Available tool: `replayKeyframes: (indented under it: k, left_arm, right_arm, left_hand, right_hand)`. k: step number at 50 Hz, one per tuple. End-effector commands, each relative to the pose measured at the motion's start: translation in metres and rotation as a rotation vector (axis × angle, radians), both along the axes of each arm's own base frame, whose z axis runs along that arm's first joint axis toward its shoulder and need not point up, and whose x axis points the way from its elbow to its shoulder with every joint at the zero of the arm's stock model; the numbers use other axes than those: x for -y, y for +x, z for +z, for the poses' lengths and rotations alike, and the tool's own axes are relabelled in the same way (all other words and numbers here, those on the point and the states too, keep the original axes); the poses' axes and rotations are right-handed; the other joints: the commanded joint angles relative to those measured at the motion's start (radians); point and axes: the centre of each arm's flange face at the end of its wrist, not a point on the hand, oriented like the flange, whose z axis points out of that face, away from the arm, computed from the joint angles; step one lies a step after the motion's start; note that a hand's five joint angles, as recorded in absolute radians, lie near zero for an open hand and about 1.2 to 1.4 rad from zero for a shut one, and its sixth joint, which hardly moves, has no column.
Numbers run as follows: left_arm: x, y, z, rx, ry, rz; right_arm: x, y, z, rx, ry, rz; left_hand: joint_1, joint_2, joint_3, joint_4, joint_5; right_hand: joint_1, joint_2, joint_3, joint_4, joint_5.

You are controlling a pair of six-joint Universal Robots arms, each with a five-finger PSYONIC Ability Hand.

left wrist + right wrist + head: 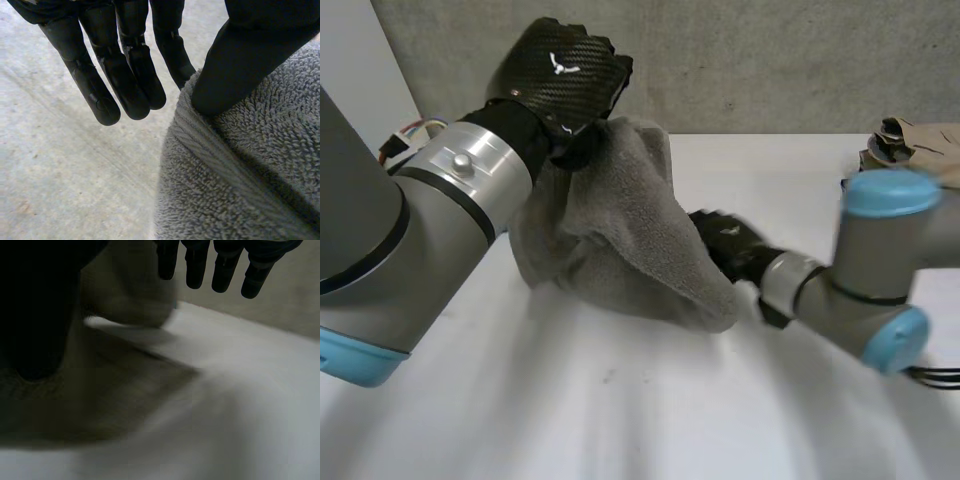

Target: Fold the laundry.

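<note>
A grey terry towel point(620, 230) hangs from my left hand point(565, 75), which is raised above the back of the white table point(620, 400); the towel's lower part rests bunched on the table. In the left wrist view the thumb point(240, 65) presses into the towel's hemmed edge point(240, 180) while the fingers point(125, 75) reach out beside it. My right hand point(730, 248) lies low at the towel's lower right end, partly behind the cloth. In the right wrist view its fingers point(225, 265) are straight and spread above the table, with the towel point(115, 390) beside the palm.
A pile of cloths, a beige one on top, lies at the back right corner of the table. A grey wall point(770, 60) stands right behind the table. My right arm point(870, 290) reaches in low over the table's right side.
</note>
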Motion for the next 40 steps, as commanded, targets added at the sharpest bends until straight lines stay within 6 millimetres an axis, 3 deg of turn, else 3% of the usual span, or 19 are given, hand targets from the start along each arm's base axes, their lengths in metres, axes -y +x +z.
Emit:
replayKeyframes:
  k: [1, 2, 6, 7, 12, 16, 20, 25, 26, 31, 34, 37, 40]
  left_arm:
    - [0.005, 0.005, 0.016, -0.055, -0.045, 0.074]
    - [0.006, 0.006, 0.019, -0.063, -0.053, 0.083]
    - [0.003, 0.010, 0.029, -0.087, -0.078, 0.099]
    - [0.001, 0.012, 0.034, -0.100, -0.086, 0.101]
    - [-0.006, 0.019, 0.039, -0.115, -0.090, 0.105]
    - [-0.003, 0.027, 0.019, -0.115, -0.016, 0.128]
    - [0.013, 0.044, -0.016, -0.124, 0.102, 0.193]
    - [0.029, 0.058, -0.066, -0.163, 0.258, 0.250]
    - [0.032, 0.058, -0.092, -0.157, 0.322, 0.259]
    - [0.039, 0.057, -0.155, -0.108, 0.460, 0.294]
    - [0.034, 0.056, -0.179, -0.062, 0.525, 0.296]
    - [0.030, 0.058, -0.185, -0.049, 0.542, 0.299]
    - [0.025, 0.059, -0.183, -0.045, 0.544, 0.295]
  right_arm:
    - [-0.022, 0.032, -0.017, 0.077, 0.136, 0.083]
    - [-0.021, 0.032, -0.015, 0.082, 0.136, 0.077]
    - [-0.011, 0.027, 0.007, 0.101, 0.071, 0.032]
    - [0.002, 0.016, 0.026, 0.107, 0.003, -0.018]
    - [0.036, -0.028, 0.081, 0.036, -0.253, -0.181]
    - [0.037, -0.041, 0.118, -0.034, -0.427, -0.236]
    - [0.033, -0.045, 0.135, -0.064, -0.499, -0.248]
    - [0.032, -0.046, 0.124, -0.086, -0.460, -0.241]
    - [0.033, -0.043, 0.111, -0.105, -0.430, -0.229]
    - [0.034, -0.033, 0.059, -0.193, -0.321, -0.182]
    - [0.036, -0.033, 0.030, -0.271, -0.285, -0.168]
    - [0.035, -0.034, 0.008, -0.354, -0.277, -0.162]
    - [0.031, -0.033, 0.004, -0.393, -0.290, -0.153]
  left_hand:
    - [0.291, 0.200, 0.209, 0.200, 0.258]
    - [0.291, 0.200, 0.209, 0.200, 0.258]
    - [0.291, 0.200, 0.209, 0.200, 0.258]
    - [0.291, 0.200, 0.209, 0.200, 0.258]
    - [0.291, 0.200, 0.209, 0.200, 0.258]
    - [0.291, 0.200, 0.209, 0.200, 0.258]
    - [0.291, 0.200, 0.209, 0.200, 0.258]
    - [0.291, 0.200, 0.209, 0.200, 0.258]
    - [0.291, 0.200, 0.209, 0.200, 0.258]
    - [0.291, 0.200, 0.209, 0.200, 0.258]
    - [0.291, 0.200, 0.209, 0.200, 0.258]
    - [0.291, 0.200, 0.209, 0.200, 0.258]
    - [0.291, 0.200, 0.209, 0.200, 0.258]
  right_hand:
    - [0.905, 0.921, 0.923, 0.919, 0.907]
    - [1.169, 1.185, 1.187, 1.183, 1.171]
    - [1.172, 1.188, 1.190, 1.186, 1.174]
    - [1.172, 1.188, 1.190, 1.186, 1.174]
    - [1.172, 1.188, 1.190, 1.186, 1.174]
    - [1.172, 1.188, 1.190, 1.186, 1.174]
    - [1.172, 1.188, 1.190, 1.186, 1.174]
    - [1.172, 1.188, 1.190, 1.186, 1.174]
    - [1.172, 1.188, 1.190, 1.186, 1.174]
    - [1.172, 1.188, 1.190, 1.186, 1.174]
    - [1.172, 1.188, 1.190, 1.186, 1.174]
    - [1.172, 1.188, 1.190, 1.186, 1.174]
    - [1.172, 1.188, 1.190, 1.186, 1.174]
